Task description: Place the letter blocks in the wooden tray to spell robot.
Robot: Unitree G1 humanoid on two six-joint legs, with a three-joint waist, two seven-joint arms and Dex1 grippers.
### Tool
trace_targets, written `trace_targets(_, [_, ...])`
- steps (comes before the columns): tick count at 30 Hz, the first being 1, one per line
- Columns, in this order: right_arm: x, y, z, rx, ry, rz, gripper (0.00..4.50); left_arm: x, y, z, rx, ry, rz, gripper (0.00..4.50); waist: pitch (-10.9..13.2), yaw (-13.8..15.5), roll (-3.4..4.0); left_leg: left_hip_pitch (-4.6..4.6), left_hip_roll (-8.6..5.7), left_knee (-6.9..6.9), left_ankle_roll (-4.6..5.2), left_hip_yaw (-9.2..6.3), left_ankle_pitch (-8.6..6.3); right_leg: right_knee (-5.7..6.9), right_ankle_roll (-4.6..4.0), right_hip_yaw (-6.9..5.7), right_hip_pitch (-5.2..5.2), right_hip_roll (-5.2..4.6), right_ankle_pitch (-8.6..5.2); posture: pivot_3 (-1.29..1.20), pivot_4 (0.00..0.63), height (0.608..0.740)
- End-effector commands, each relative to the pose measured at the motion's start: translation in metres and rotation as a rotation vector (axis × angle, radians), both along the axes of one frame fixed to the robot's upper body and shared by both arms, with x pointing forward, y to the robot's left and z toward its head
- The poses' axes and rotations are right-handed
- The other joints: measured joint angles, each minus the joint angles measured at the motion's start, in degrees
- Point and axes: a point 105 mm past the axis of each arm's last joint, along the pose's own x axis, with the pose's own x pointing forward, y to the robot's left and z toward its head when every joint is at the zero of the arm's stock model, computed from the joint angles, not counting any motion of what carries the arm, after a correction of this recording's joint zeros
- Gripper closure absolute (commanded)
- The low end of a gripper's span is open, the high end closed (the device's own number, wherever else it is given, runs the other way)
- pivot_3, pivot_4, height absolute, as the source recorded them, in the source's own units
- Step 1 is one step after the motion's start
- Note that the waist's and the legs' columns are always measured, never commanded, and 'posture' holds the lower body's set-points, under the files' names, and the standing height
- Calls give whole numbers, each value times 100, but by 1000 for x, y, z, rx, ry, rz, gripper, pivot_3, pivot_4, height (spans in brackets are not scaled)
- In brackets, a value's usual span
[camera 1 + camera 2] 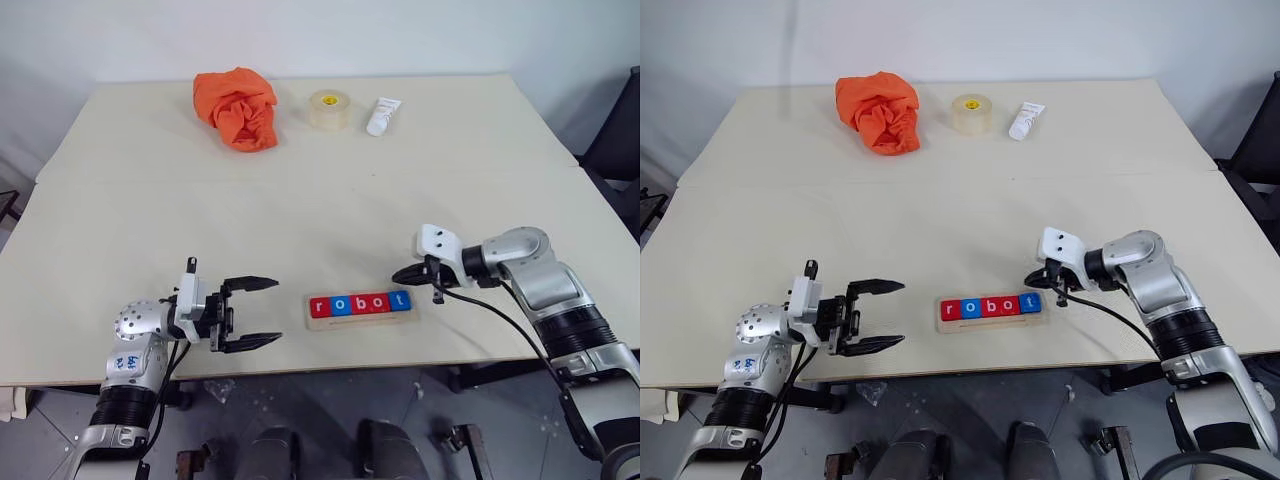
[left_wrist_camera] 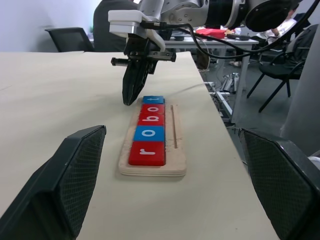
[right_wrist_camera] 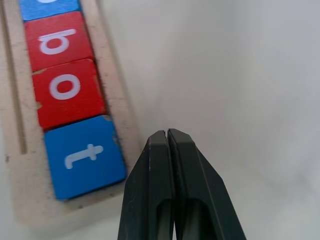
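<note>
The wooden tray [image 1: 360, 321] lies near the table's front edge, between my two grippers. Five letter blocks [image 1: 360, 303] sit in it in a row and read r, o, b, o, t: red r [image 2: 147, 153], blue o, red b, red o [image 3: 65, 92], blue t [image 3: 82, 156]. My right gripper [image 1: 397, 276] is shut and empty, its tip just off the tray's t end, beside the blue t block [image 1: 401, 300]. My left gripper [image 1: 275, 312] stands open and empty to the left of the tray's r end, pointing along the row.
An orange cloth [image 1: 237, 106], a roll of tape [image 1: 328, 109] and a white tube [image 1: 382, 116] lie at the far side of the table. The table's front edge [image 1: 330, 372] runs just in front of the tray. Black chairs [image 2: 70, 37] stand beyond the table.
</note>
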Motion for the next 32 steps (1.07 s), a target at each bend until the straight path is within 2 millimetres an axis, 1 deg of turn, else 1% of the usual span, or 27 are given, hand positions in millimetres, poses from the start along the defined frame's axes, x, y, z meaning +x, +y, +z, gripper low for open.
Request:
trace_targets(1, [-11,-17,29,57,-64,40,4436,8,9,14,-28,-39,71,0,0,28,0,0,0,0,0,0,0,0,0,0,0,0,0,0,150,740])
trace_targets(2, [-18,-23,33,68,-62,53,4036,11,11,17,-44,-33,98,0,0,32,0,-2,0,0,0,-3,0,-1,0,-3,0,-1,0,0,150,740])
trace_targets(3, [-22,-28,35,81,-62,59,3871,14,13,19,-50,-30,126,0,0,49,0,-3,-1,0,0,-8,0,0,0,-5,0,-2,0,0,150,740])
trace_targets(6, [-30,-46,36,110,-74,52,2813,19,16,21,-47,-37,186,0,0,39,0,-5,-2,0,4,-8,-2,-6,3,-10,3,-3,2,0,150,740])
trace_targets(8, [-43,-70,31,133,-67,53,2108,24,23,21,-29,-43,252,0,1,34,-1,-3,-1,0,4,-2,-2,-7,3,-10,5,-2,2,0,150,740])
trace_targets(9, [-51,-77,32,183,-56,71,1697,24,25,22,-36,-32,255,0,1,42,-1,-2,-1,0,4,-3,-2,-7,3,-12,7,-1,2,0,150,740])
trace_targets(10, [-56,-81,33,218,-52,87,1397,23,26,23,-43,-23,254,0,1,46,-1,-1,0,0,4,-4,-2,-6,3,-15,9,-1,2,0,150,740])
trace_targets(12, [-63,-89,30,202,-50,92,702,24,27,23,-36,-27,259,0,1,33,-2,0,0,0,4,2,-2,-6,3,-14,9,-2,2,0,150,740])
trace_targets(14, [-71,-91,32,224,-56,122,35,22,28,23,-19,-35,252,0,1,12,-1,4,0,0,4,9,-2,-5,3,-13,9,-5,2,0,150,740])
trace_targets(18, [-75,-100,41,264,-78,112,35,16,36,24,2,-5,227,0,1,-4,-1,10,9,0,2,18,-1,-6,3,-13,9,-1,2,0,150,740])
trace_targets(24, [-79,-115,37,228,-64,77,35,0,57,28,59,51,163,0,2,7,0,11,9,0,1,16,-1,-7,1,-12,8,-5,3,0,150,740])
trace_targets(26, [-79,-117,38,227,-64,76,35,-4,59,27,72,65,144,0,2,15,1,11,9,-1,1,14,-1,-8,0,-12,8,-8,2,0,150,740])
trace_targets(32, [-81,-118,40,249,-59,74,35,-5,64,33,74,47,122,0,3,8,2,11,9,0,0,11,-2,-14,-2,-14,10,-10,4,0,150,740])
